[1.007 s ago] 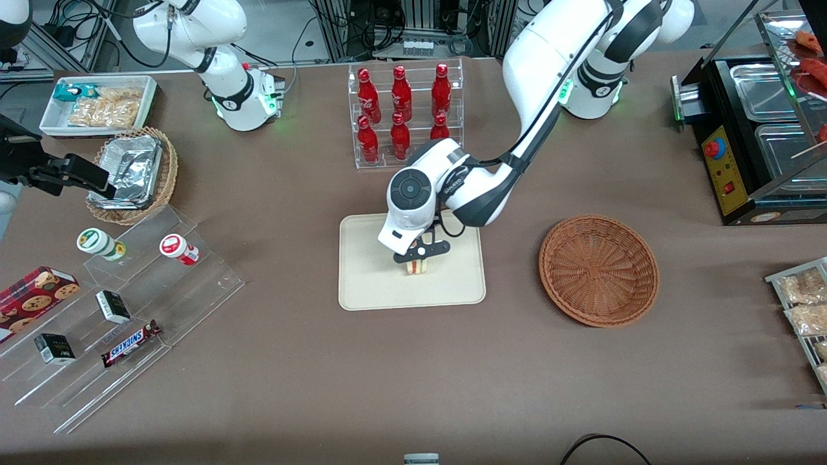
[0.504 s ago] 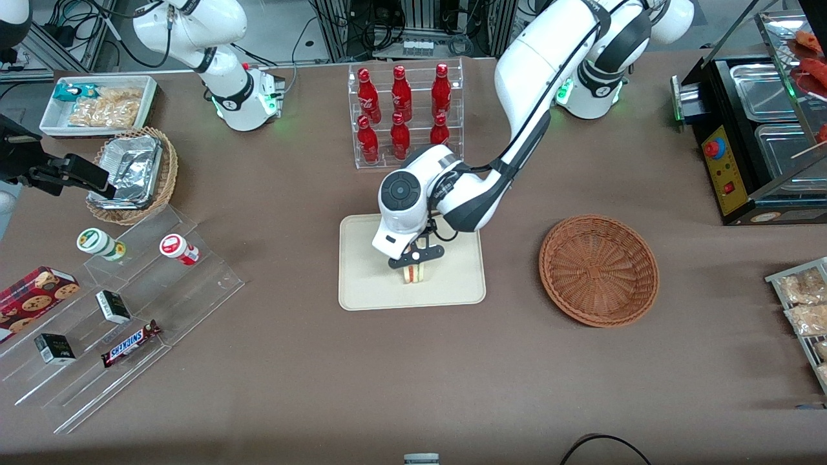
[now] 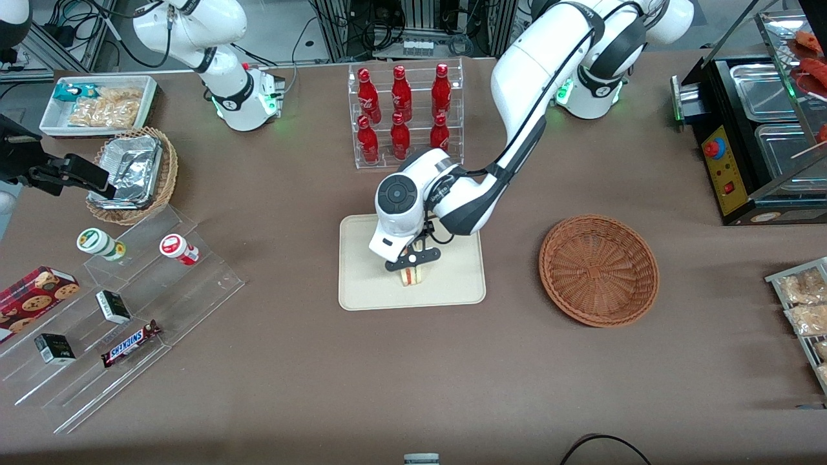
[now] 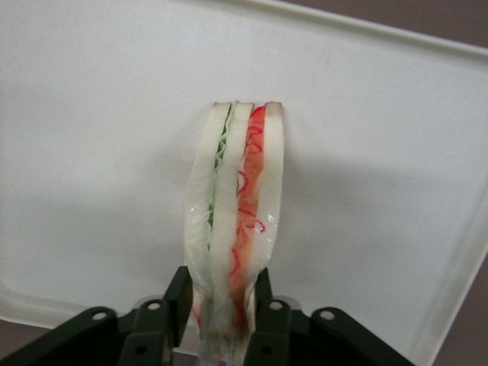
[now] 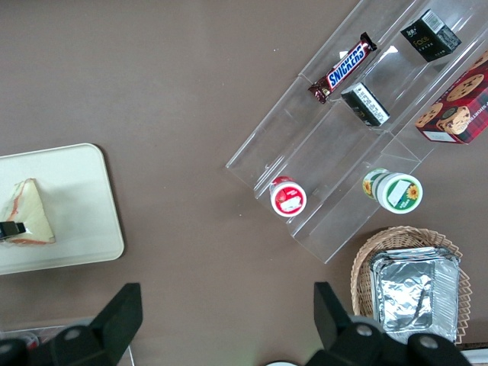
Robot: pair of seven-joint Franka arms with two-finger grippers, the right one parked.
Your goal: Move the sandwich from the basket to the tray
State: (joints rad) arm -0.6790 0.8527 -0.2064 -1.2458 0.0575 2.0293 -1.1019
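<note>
Cream-beige tray (image 3: 368,284) mid-tabletop; gripper (image 3: 413,265) low over it, sandwich (image 3: 413,276) standing on edge on tray. Reddish-brown basket (image 3: 599,269) well apart, toward working arm's end.

Left wrist view: black fingers (image 4: 178,300) letting go of sandwich (image 4: 236,221), bread bulging between.

Right wrist view: sandwich (image 5: 27,213) on tray (image 5: 76,206).

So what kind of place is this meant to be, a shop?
Probably a lab mock-up of a snack counter: a rack of red bottles, candy on clear steps, a food warmer. The pincer is letting go of a sandwich on the tray.
</note>
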